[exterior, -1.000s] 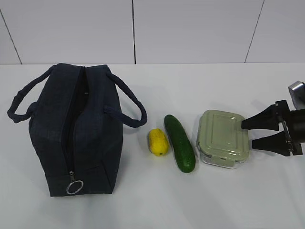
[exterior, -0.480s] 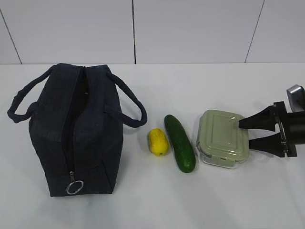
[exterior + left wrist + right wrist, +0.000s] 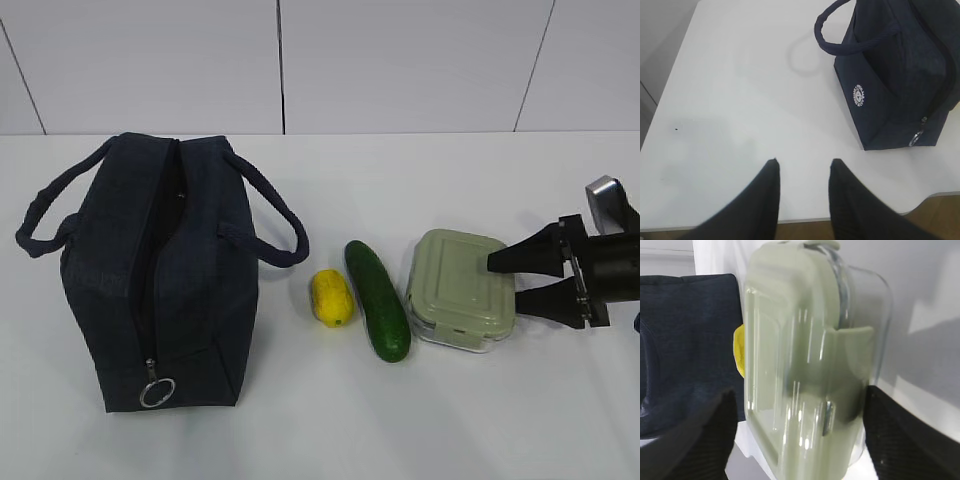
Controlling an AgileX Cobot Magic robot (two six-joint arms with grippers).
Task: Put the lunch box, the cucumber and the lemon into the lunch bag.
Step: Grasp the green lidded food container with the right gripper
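- Count: one lunch bag (image 3: 160, 275), one lemon (image 3: 332, 297), one cucumber (image 3: 377, 299), one lunch box (image 3: 461, 290); two grippers, one seen only from its own wrist camera
- Lunch bag at left of the exterior frame, upright on the white table (image 3: 320, 430); two loop handles, one drooping each side; top zipper parted in a dark slit, metal ring pull (image 3: 157, 392) hanging at the near end; small white round logo (image 3: 859, 95) on the side wall in the left wrist view
- Lemon at centre frame, just right of the bag; cucumber just beside the lemon on its right, lying lengthwise away from the camera; lunch box right of the cucumber, a narrow gap between, sage-green lid up
- Nothing lies between bag and lemon; cucumber and lemon sit between lunch box and bag
- Right gripper (image 3: 512, 280) enters from the right edge, level, fingers pointing left; jaws spread wide, one finger over the lid's right edge, the other at the box's right side; right wrist view shows the box filling the gap between both fingers; contact cannot be told
- Left gripper (image 3: 802, 172) at bottom of its wrist view, above bare table, well apart from the bag at upper right; fingers partly apart, holding nothing
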